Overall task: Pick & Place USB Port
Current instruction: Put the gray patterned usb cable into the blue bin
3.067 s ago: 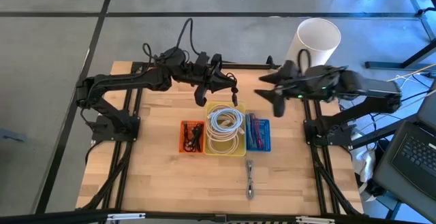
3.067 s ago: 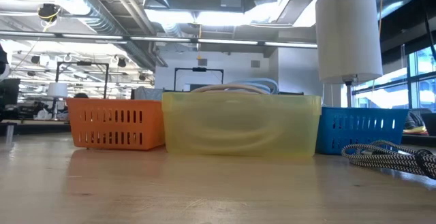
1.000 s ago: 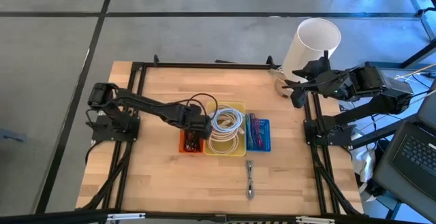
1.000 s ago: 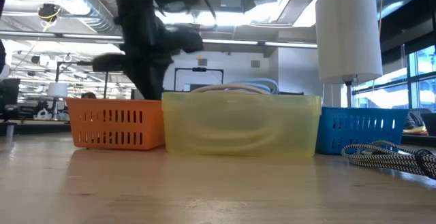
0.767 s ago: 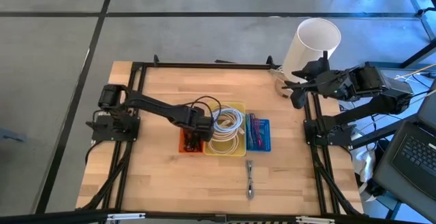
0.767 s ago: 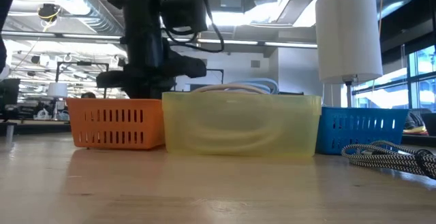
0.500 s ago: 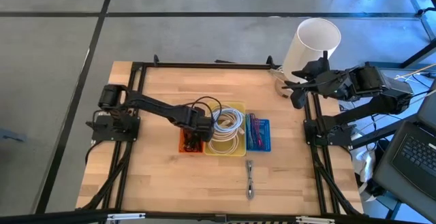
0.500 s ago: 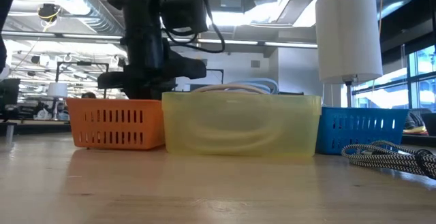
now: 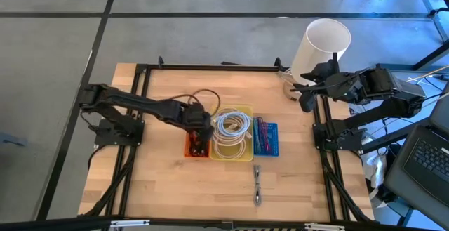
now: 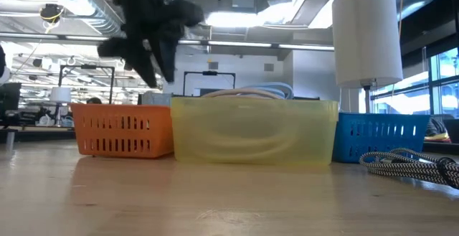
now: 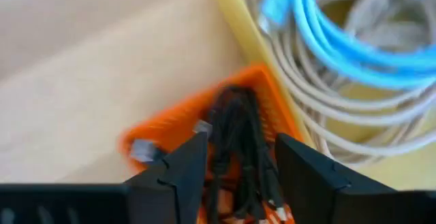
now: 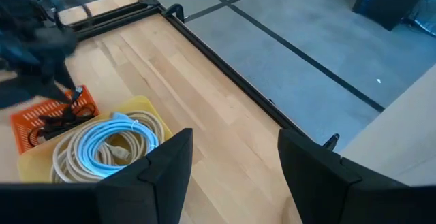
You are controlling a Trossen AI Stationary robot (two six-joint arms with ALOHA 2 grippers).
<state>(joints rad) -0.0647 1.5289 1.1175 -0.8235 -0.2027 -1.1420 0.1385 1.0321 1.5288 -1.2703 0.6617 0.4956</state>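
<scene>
On wooden table, three baskets in row, open-plan workshop behind.

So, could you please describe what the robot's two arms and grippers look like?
Both arms are dark, near-black jointed links on black bases at the table's side rails. A thin black cable loops above the left arm near its wrist. The left gripper has two broad, flat, matte dark fingers with angled edges; the right gripper has the same pair. No markings are visible.
</scene>
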